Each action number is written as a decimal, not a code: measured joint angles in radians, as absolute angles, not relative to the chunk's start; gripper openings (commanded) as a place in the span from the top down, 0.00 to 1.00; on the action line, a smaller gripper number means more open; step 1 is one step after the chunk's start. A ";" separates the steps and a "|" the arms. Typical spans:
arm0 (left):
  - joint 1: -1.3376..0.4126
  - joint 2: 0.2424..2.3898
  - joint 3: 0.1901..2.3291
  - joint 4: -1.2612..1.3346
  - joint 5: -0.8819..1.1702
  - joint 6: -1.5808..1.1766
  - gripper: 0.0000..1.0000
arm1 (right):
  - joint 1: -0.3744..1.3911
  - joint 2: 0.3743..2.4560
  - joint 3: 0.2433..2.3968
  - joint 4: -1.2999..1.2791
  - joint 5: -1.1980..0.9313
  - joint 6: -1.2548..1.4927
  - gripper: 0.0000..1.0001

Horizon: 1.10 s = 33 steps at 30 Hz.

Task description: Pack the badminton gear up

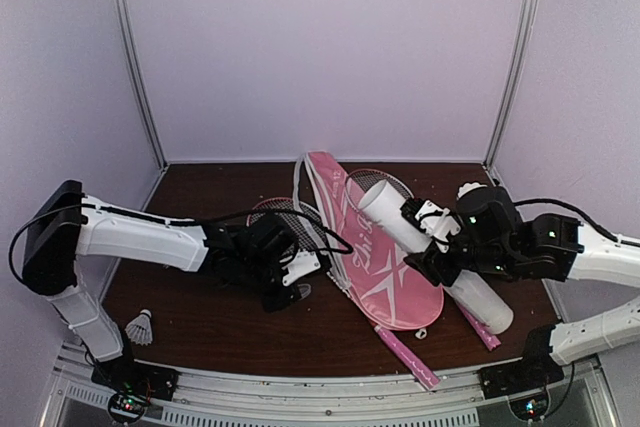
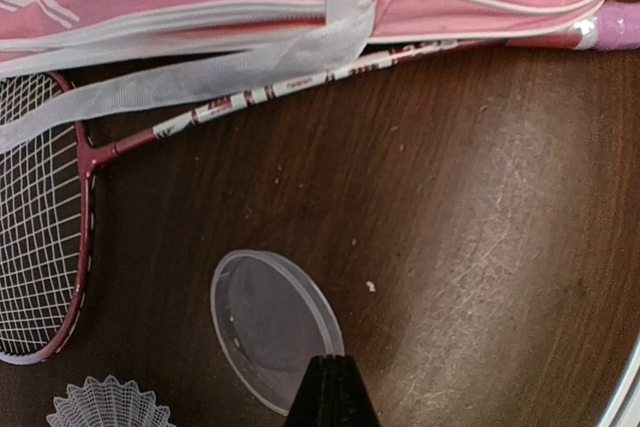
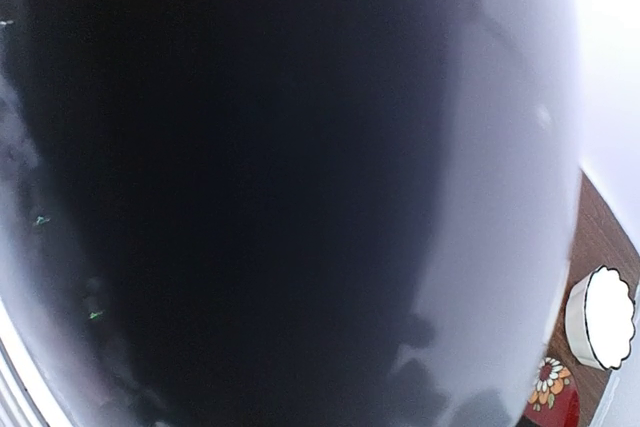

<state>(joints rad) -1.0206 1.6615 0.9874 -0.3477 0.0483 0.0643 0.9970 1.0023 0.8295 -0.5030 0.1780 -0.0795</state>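
The left claw (image 2: pixel 331 389) is pressed together, its tips over the near edge of a clear round lid (image 2: pixel 270 322) that hangs tilted from them, just off the table (image 2: pixel 480 247). It nips the rim. The right claw (image 1: pixel 438 247) is clamped around the tube (image 1: pixel 482 299) near its middle, with the jaws set wide to the tube's girth. The tube lies slanted across the right side of the cover (image 1: pixel 365 247), open end toward the back, and fills nearly all the right wrist view.

There is one cover, mid-table, with a white strap (image 2: pixel 200 72) trailing from it. There are two racquets: one (image 2: pixel 40 247) has its head just beside the lid and its shaft along the cover's edge, and the other (image 1: pixel 385 180) shows its head behind the tube.

Of shuttlecocks, one (image 1: pixel 141 327) stands alone near the left arm's base, and one (image 2: pixel 108 405) is near the lid. Whether that last is a second I cannot tell. There is one tube, one lid and one dish.
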 measured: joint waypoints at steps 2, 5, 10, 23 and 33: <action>-1.021 1.691 1.009 -0.376 0.030 0.063 0.74 | 0.997 0.995 0.825 -0.501 0.175 -0.079 0.51; -1.021 1.702 1.032 -0.408 0.018 0.068 0.55 | 0.997 0.989 0.817 -0.500 0.168 -0.079 0.51; -1.019 1.684 1.060 -0.471 0.006 0.071 0.35 | 0.997 0.989 0.811 -0.497 0.153 -0.079 0.51; -0.792 1.564 1.240 -0.736 -0.216 -0.002 0.28 | 0.999 0.989 0.812 -0.497 0.135 -0.082 0.51; -0.795 1.740 1.337 -0.863 -0.275 -0.048 0.28 | 1.004 0.989 0.812 -0.498 0.136 -0.081 0.51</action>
<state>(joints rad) -0.7948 1.7405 1.3369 -0.8635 -0.2752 -0.0479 1.0039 0.9894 0.8116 -0.4980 0.1360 -0.0814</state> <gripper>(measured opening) 0.732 0.643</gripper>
